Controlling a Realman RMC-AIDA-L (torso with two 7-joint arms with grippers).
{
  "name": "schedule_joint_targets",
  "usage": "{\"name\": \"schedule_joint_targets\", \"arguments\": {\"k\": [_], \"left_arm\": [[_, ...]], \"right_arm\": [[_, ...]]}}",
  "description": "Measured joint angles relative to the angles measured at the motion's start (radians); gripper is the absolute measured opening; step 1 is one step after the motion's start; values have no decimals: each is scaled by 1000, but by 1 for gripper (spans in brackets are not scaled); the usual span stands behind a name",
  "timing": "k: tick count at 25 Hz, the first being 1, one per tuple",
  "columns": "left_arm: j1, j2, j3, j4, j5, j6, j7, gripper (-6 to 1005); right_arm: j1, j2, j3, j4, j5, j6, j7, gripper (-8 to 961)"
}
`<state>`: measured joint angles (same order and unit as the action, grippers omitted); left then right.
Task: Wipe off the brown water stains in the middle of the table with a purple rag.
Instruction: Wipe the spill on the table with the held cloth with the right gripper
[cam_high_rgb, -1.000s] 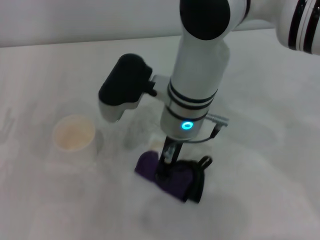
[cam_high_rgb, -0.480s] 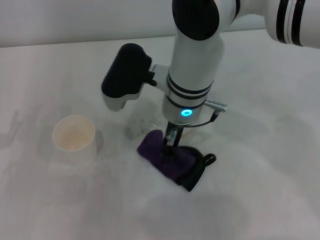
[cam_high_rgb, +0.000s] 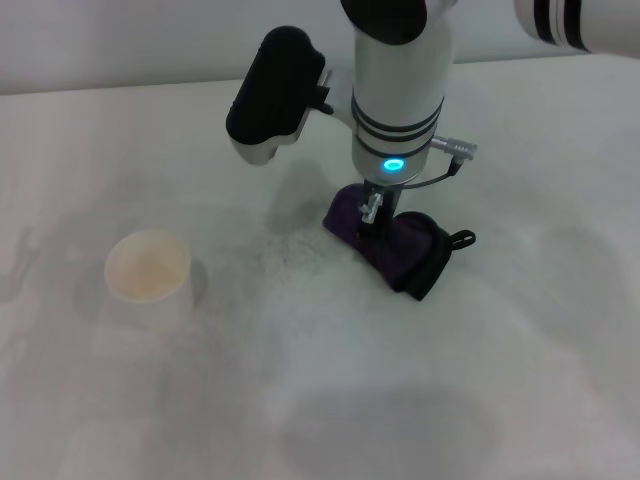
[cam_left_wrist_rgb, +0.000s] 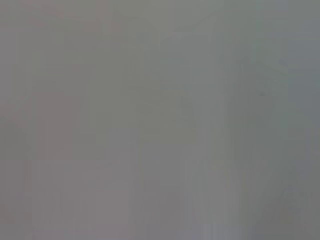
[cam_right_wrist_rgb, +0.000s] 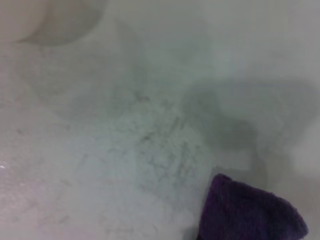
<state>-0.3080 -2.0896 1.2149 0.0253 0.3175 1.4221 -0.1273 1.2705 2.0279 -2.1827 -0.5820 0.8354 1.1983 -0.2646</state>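
Observation:
The purple rag (cam_high_rgb: 402, 250), folded with black edging and a small loop, lies on the white table (cam_high_rgb: 520, 380) right of the middle. My right gripper (cam_high_rgb: 372, 214) comes straight down onto the rag's far end and is shut on it, pressing it to the tabletop. In the right wrist view a corner of the purple rag (cam_right_wrist_rgb: 250, 214) shows beside a patch of grey speckles (cam_right_wrist_rgb: 160, 140). No brown water stains show in any view; only faint grey speckles (cam_high_rgb: 290, 250) lie left of the rag. The left gripper is out of view, and the left wrist view is plain grey.
A white paper cup (cam_high_rgb: 150, 276) stands at the left of the table, well apart from the rag; its rim (cam_right_wrist_rgb: 50, 20) shows at the edge of the right wrist view. The right arm's black wrist housing (cam_high_rgb: 275, 95) hangs above the table's far middle.
My right gripper has dragged the rag away from me and to the right across the middle. A pale blot beside the rag one second ago no longer shows.

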Motion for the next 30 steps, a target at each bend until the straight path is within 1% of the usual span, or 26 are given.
{"name": "schedule_joint_targets", "arguments": {"k": [2,5,9,13,16,21,23,25,28,30], "left_arm": [[-1,0,0,1,1,0,0,849],[-3,0,0,1,2,0,0,849],[-4,0,0,1,3,0,0,849],[-5,-1,0,1,3,0,0,849],[-5,0,0,0,3,0,0,849],[-5,2,0,-2,3,-6,3,849],[-5,2,0,-2,3,-9,3,849],[-5,2,0,-2,3,-9,4,850],[-3,2,0,-2,3,-9,4,850],[1,2,0,-2,2,-8,4,850]], "right_arm": [[-3,0,16,2,-19,7,0,111],[-17,0,13,-15,-17,15,0,111],[-56,0,3,-97,10,32,-5,111],[-80,0,-18,-170,109,58,-47,111],[-82,0,-25,-201,208,85,-86,111],[-81,0,-45,-266,292,114,-110,112],[-77,0,-65,-271,327,114,-124,112],[-69,0,-84,-253,325,99,-121,112],[-52,0,-102,-190,268,64,-89,112],[-46,0,-94,-152,223,50,-72,112]]}}
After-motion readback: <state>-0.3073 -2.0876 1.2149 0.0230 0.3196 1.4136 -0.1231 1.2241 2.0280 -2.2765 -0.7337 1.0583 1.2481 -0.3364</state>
